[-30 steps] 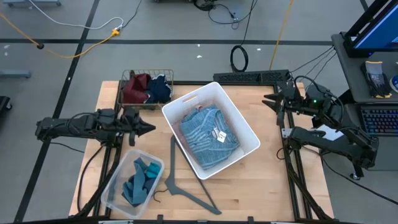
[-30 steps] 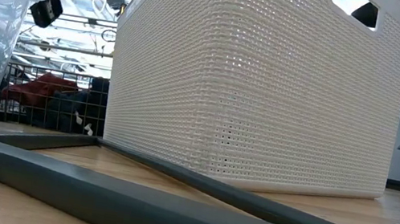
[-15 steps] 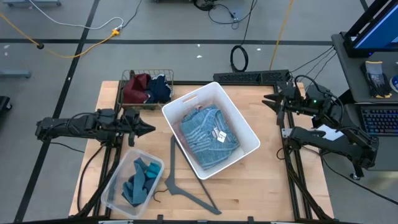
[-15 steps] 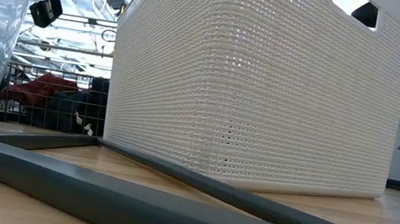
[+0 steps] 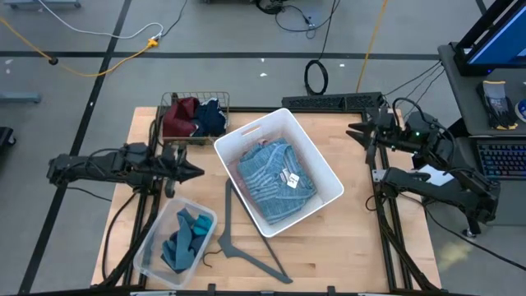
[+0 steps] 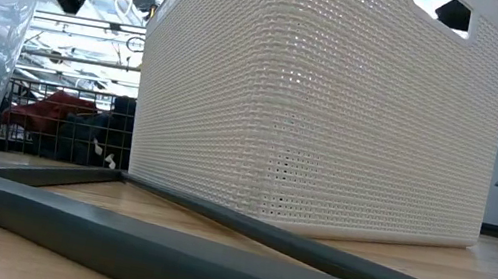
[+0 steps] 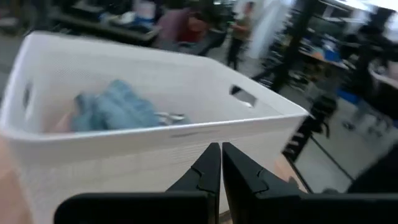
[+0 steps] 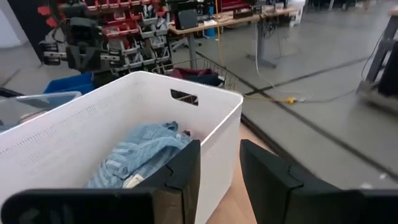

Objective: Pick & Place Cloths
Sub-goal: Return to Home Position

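A light-blue shirt (image 5: 271, 177) with a white tag (image 5: 290, 178) lies in the white basket (image 5: 319, 154) at the table's middle, with a bit of pink cloth (image 5: 261, 145) at its far edge. Maroon (image 5: 179, 119) and navy (image 5: 212, 119) cloths fill the wire basket (image 5: 167, 100) at the far left. A teal cloth (image 5: 185, 238) lies in the clear bin (image 5: 148, 247) at the near left. My left gripper (image 5: 201, 171) hovers shut, level, just left of the white basket. My right gripper (image 5: 352, 131) hovers open to the basket's right, nothing between its fingers (image 8: 186, 165).
A grey plastic hanger (image 5: 234, 226) lies flat on the table between the clear bin and the white basket. Bare wood shows along the near right of the table (image 5: 353, 247). A black cable loop (image 5: 316, 78) lies on the floor beyond the far edge.
My left gripper has rolled about its own pointing line while staying in place beside the white basket; it stays shut. The cloths and containers have not moved.
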